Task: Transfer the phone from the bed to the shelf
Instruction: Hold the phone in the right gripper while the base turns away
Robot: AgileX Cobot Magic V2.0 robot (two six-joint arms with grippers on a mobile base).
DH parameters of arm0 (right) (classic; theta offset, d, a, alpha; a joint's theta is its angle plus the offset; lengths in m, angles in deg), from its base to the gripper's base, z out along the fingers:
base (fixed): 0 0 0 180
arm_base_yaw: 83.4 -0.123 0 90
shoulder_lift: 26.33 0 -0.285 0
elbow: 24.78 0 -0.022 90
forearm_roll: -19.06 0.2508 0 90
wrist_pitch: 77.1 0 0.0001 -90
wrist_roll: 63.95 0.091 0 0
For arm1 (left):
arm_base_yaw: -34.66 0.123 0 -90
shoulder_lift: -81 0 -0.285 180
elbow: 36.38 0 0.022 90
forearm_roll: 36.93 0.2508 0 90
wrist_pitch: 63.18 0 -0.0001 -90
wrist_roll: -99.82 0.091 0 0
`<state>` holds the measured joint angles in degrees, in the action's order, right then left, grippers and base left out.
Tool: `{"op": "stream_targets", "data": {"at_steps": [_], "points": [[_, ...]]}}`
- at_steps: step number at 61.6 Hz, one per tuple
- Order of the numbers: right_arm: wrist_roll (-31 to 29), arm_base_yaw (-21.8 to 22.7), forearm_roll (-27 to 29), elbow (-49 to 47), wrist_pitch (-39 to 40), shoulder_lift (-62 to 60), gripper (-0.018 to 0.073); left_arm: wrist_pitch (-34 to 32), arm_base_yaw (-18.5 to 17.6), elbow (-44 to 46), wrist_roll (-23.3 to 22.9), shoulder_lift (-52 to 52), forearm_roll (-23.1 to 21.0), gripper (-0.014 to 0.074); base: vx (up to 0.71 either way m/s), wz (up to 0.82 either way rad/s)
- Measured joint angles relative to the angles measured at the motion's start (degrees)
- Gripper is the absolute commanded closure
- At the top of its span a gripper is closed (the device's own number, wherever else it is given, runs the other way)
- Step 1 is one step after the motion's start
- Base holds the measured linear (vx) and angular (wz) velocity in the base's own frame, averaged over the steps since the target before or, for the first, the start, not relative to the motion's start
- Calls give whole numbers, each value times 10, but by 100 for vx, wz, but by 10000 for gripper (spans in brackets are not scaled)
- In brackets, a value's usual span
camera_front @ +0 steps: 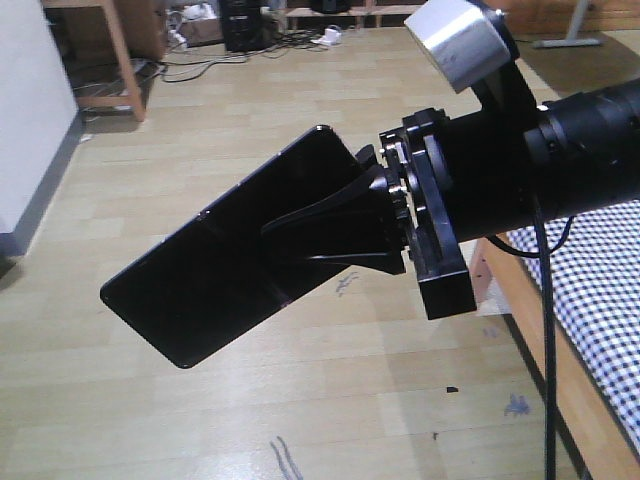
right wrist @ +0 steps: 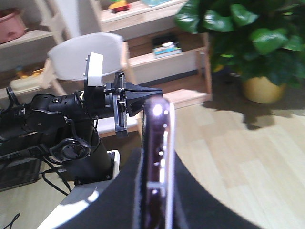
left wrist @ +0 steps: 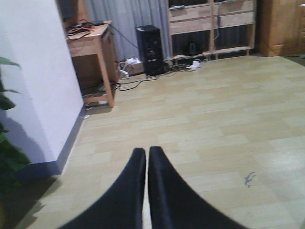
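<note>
- One phone (camera_front: 230, 255), mid-frame, aloft above the floor (camera_front: 300, 400), pinched by the right gripper (camera_front: 285, 228).
- One left gripper (left wrist: 147, 160): two fingers pressed together, bottom centre.
- One bed (camera_front: 600, 290), lower right corner, front view.

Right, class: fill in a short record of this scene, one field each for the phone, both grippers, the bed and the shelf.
phone: in the air above the floor
right gripper: jaws shut on phone
left gripper: jaws shut, empty
bed: lower right of front view
shelf: background of right wrist view, phone not yet there
</note>
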<state>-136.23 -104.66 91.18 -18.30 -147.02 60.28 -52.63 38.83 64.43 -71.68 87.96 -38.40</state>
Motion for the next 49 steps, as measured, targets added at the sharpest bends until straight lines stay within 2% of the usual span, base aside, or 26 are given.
{"op": "stream_targets", "data": {"at_steps": [20, 49], "points": [[0, 0, 0, 0, 0, 0, 561, 0, 0, 0, 0, 0, 0, 595, -6, 24], [0, 0, 0, 0, 0, 0, 561, 0, 0, 0, 0, 0, 0, 595, 2, -2]]}}
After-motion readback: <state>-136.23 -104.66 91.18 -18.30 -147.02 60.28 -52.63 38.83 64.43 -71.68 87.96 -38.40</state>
